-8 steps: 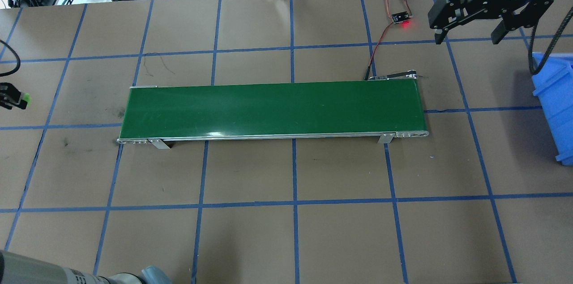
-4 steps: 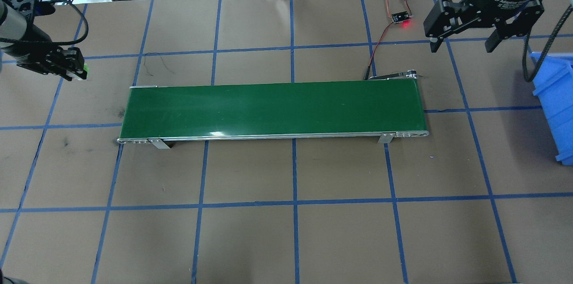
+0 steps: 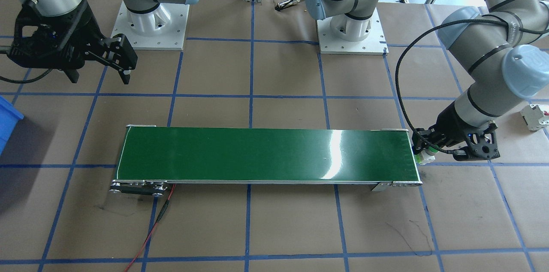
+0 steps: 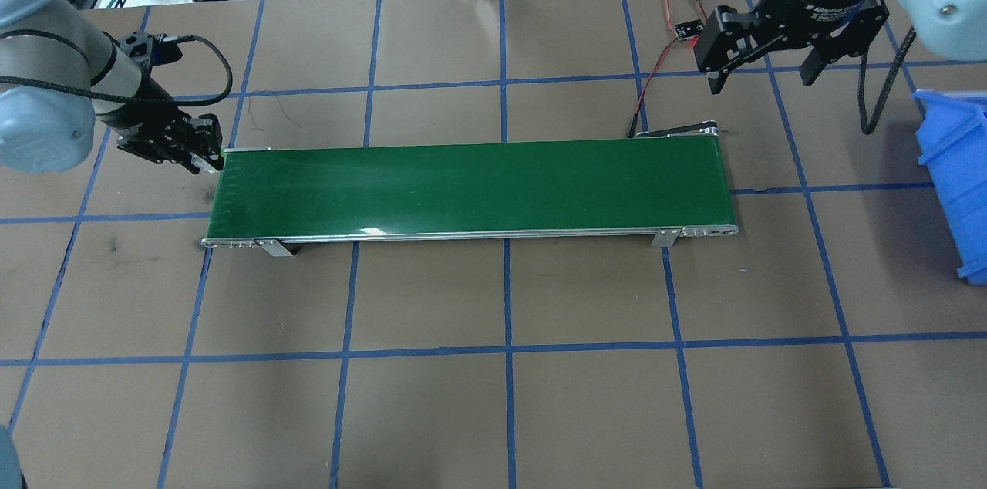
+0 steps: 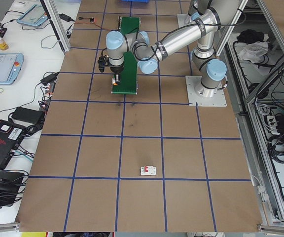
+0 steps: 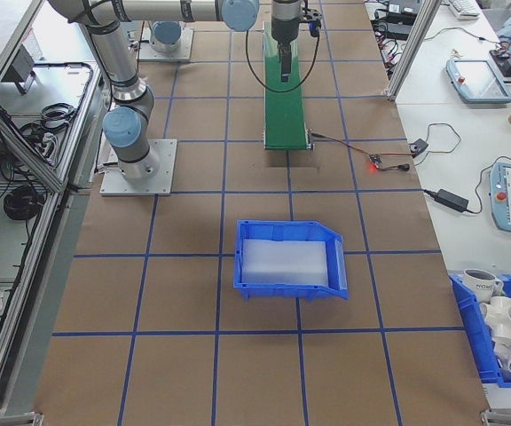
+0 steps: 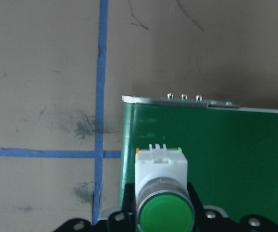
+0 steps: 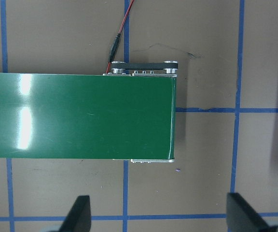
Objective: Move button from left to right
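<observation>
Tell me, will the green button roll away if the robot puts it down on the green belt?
Probably not if set on its square white base; the button could roll a little on its round cap side. It looks stiff, and the left gripper holds it easily.

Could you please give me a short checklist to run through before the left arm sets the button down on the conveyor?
1. Button held in the left gripper: ok, the wrist view shows it seated between the fingers.
2. Button over the conveyor belt: not ok yet; it sits right at the belt's left end, at the edge.
3. Belt surface free of other things: ok, nothing lies on it.
4. Right gripper ready to receive: ok, open and hovering beyond the belt's right end.
5. Blue bin in place on the right: ok.
6. Belt running: cannot tell.
</observation>
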Controlling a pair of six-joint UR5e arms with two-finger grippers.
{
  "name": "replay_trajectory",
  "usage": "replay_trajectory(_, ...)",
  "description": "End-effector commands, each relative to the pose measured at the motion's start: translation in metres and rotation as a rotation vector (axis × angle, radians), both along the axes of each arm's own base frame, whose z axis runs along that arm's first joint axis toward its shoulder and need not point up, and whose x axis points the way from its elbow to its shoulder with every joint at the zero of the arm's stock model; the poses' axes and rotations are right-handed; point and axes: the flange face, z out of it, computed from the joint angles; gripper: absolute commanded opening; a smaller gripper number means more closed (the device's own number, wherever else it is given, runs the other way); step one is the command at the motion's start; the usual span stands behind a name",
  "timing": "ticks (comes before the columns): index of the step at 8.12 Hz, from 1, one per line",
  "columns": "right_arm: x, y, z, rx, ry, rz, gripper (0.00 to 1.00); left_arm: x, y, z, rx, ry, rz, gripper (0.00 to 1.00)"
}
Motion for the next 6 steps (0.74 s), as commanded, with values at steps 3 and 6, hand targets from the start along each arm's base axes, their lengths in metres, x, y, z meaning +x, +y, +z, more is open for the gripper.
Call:
replay_trajectory(3, 0.005, -0.001, -0.004, 0.0, 0.012, 0.02, 1.0, -0.009, 0.017, -0.046, 0.091, 0.032, 0.011, 0.0)
replay_trajectory(6, 0.006, -0.001, -0.004, 0.004, 0.003, 0.023, 1.0, -0.016, 0.021, -0.036, 0.085, 0.026, 0.005, 1.0)
